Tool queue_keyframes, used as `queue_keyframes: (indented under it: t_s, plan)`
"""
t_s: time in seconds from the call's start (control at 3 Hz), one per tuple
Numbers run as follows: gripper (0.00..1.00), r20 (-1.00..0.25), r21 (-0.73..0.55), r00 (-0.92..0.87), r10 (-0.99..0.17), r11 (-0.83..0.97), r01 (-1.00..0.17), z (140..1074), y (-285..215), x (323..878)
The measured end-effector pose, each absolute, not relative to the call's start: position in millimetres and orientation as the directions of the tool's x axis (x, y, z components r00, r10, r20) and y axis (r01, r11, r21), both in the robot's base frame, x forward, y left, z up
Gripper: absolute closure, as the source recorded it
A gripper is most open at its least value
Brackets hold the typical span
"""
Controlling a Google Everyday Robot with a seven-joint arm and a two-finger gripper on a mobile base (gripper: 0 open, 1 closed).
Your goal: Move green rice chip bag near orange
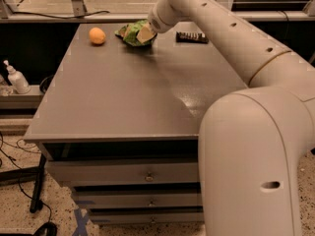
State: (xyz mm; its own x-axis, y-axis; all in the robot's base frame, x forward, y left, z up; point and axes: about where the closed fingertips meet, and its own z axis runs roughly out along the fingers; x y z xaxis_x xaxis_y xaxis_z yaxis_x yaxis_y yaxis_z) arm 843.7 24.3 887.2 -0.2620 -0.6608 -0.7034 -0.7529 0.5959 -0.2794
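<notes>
Green rice chip bag [131, 34] is hanging in the grip of the gripper [146, 34] at the far end of the table [128, 97]. In the camera view, the only one, the jaws are clamping on the bag's right side, and the pouch is crumpling around them. The orange [97, 35] is lying just to the bag's left on the same far strip of tabletop. The two are lying near each other but not touching, with a narrow bare gap showing between them. Whether the bag's lower edge is resting on the surface or riding just above it is hard to tell.

Judging by this, the task is looking almost finished. The bag is already sitting close to the fruit. What is remaining seems to be setting it down, letting go and drawing the arm [221, 28] back.

A dark bar wrapper [192, 37] is lying to the right of the gripper, apart from the bag and outside the gap. Nothing is standing between bag and orange. The arm is reaching across the table's right half from the near corner. A pale bottle [15, 77] is standing on a low ledge off the table's left side, well apart. Drawers [147, 173] are showing closed under the tabletop. The round orange could be rolling off if the bag is nudging it.
</notes>
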Motion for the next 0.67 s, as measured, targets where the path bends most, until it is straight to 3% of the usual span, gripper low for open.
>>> queue_keyframes:
  t_s: [0.67]
  plan:
    - [1.00, -0.750, -0.216, -0.249, -0.613, 0.583, -0.783, 881.7, 66.7, 843.1]
